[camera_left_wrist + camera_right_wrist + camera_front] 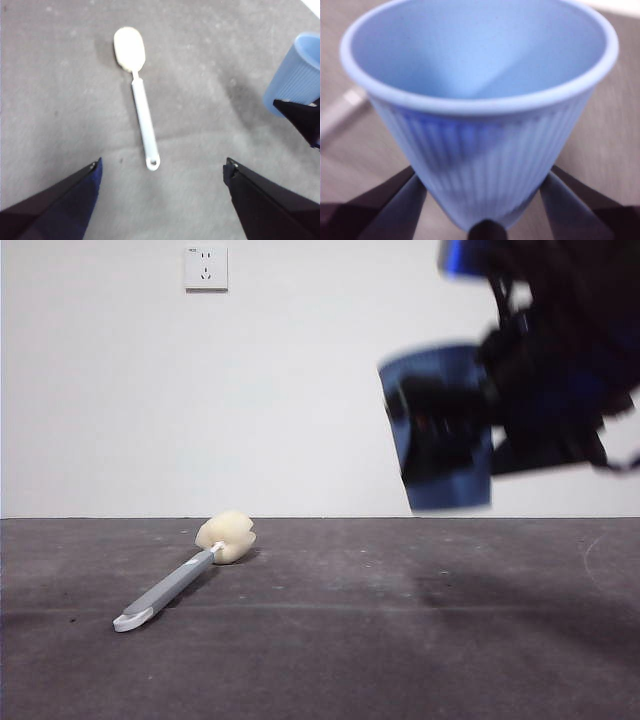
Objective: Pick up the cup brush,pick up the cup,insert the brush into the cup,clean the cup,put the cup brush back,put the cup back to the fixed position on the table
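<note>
The cup brush [185,580] lies flat on the table [400,650] at the left, with its cream sponge head toward the wall and its grey handle toward me. The left wrist view shows the brush [142,115] below my open, empty left gripper [162,162], which hangs above the handle's end. My right gripper [450,420] is shut on the blue ribbed cup [440,440] and holds it tilted in the air at the right, well above the table. In the right wrist view the cup [480,125] sits between the jaws of the right gripper [481,180], mouth open and empty. The cup also shows in the left wrist view [295,75].
A white wall socket [206,267] is on the back wall at the upper left. The right arm fills the upper right corner of the front view. The left arm does not show in the front view.
</note>
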Motion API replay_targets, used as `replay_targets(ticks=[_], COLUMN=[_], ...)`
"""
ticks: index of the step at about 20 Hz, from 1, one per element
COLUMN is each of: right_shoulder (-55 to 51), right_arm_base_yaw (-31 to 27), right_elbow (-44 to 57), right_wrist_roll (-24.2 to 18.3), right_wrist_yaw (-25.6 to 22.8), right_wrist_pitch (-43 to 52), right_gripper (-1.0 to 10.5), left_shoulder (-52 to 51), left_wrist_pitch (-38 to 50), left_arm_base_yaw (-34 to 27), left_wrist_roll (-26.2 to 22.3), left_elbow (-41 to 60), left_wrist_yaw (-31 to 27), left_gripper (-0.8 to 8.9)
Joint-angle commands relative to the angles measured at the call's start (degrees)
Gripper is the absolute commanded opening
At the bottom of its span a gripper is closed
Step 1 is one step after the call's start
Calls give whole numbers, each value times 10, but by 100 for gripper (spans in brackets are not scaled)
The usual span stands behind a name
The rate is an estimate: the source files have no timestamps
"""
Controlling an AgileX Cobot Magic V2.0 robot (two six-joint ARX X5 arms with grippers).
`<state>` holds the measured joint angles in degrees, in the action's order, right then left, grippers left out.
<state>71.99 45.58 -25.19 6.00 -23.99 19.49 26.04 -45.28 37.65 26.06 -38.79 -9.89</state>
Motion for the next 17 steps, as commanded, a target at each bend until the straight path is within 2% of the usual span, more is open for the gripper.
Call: replay_targets(ticks=[1,3,7,10,17], right_shoulder=[38,99,214,240,275], right_arm_base_yaw=[-15,-32,-59,-78,-124], right_elbow=[10,10,10,10,9], right_wrist_roll=[-5,-18,-18,-31,-41], right_wrist_yaw=[6,45,61,77,139], right_wrist_pitch=[65,140,244,310,336], right_gripper=[-17,-17,-17,-17,-17], left_shoulder=[-2,-2,-2,-2,-2], left_wrist_pitch=[-12,-13,-16,-16,-14], left_arm_base_yaw=[-1,-1,-1,-1,-1], left_wrist_roll=[-6,-2,-4,-4,-4], left_elbow=[3,3,3,3,3], left_wrist_yaw=[2,14,12,13,10], left_gripper=[408,409,409,408,408])
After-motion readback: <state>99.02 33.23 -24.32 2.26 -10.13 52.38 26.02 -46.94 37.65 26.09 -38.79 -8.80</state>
